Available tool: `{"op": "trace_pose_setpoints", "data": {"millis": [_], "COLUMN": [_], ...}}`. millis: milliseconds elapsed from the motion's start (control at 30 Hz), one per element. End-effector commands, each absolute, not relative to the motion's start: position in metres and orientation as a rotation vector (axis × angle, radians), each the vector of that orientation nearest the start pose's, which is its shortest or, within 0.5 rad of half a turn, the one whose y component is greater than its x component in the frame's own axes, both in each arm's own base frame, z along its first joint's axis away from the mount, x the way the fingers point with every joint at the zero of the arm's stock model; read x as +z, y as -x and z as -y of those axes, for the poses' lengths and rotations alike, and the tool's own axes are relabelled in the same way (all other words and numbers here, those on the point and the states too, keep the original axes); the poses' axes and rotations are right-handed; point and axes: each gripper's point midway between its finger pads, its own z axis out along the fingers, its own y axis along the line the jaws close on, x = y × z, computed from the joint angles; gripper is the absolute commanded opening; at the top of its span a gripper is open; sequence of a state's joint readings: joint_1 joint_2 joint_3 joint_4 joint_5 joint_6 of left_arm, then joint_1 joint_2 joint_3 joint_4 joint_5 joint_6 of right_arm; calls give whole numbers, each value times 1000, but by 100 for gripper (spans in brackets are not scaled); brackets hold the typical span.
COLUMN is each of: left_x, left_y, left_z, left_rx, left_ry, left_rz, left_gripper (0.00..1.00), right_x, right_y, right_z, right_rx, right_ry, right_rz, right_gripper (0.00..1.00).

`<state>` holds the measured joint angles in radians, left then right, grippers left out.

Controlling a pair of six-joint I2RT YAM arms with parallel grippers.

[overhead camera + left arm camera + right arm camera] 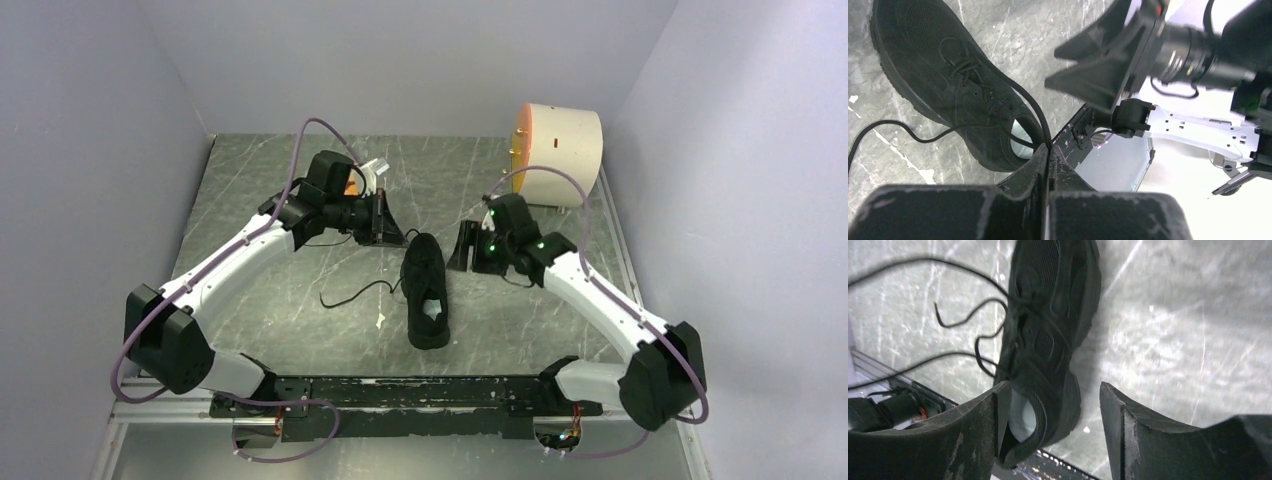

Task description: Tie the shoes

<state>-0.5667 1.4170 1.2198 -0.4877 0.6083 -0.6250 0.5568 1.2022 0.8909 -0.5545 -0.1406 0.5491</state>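
Observation:
The black shoe [426, 292] lies in the middle of the table, toe pointing away from the arm bases. My left gripper [386, 224] hovers just left of the toe, shut on a thin black lace [1035, 107] that runs slack from the eyelets into its tips [1050, 149]. Another lace [352, 294] trails loose over the table left of the shoe. My right gripper [464, 246] hangs just right of the toe, open and holding nothing. In the right wrist view its fingers [998, 405] stand wide apart, with the shoe [1048, 330] and loose laces [960, 315] beyond them.
A cream cylinder with an orange face [562, 148] stands at the back right corner. A black rail [420, 392] runs along the near edge between the arm bases. A small white scrap [381, 320] lies left of the shoe. Grey walls close in both sides.

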Motion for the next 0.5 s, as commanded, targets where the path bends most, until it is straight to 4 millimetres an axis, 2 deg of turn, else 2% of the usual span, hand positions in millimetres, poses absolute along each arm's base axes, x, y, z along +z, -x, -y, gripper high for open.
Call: {"op": "trace_pose_setpoints", "data": {"millis": [0,67,133,233,467], "left_x": [248,247,247,249,251], "left_y": [-247,-247,-248,-249,-249], "left_z": [308,309,310,310,309], "left_rx": [-1323,-1326,-1329,-1323,-1309], "left_ry": [-375,-377,-377,-383,-381], "left_rz": [-2378,-2381,-2384,-2386,-2405], "left_gripper": [5,5,5,5,5], "right_x": [157,156,156,153,140], "right_y": [-269,-289,-298,-302,-317], "right_z": [-226,-237,-245,-255,-272], "right_rx": [845,848,881,919,961], "right_ry": [231,305,391,486,568], "right_rz": [-2453,-2389,-2282,-2148,-2066], "right_gripper": [66,63,63,62,56]}}
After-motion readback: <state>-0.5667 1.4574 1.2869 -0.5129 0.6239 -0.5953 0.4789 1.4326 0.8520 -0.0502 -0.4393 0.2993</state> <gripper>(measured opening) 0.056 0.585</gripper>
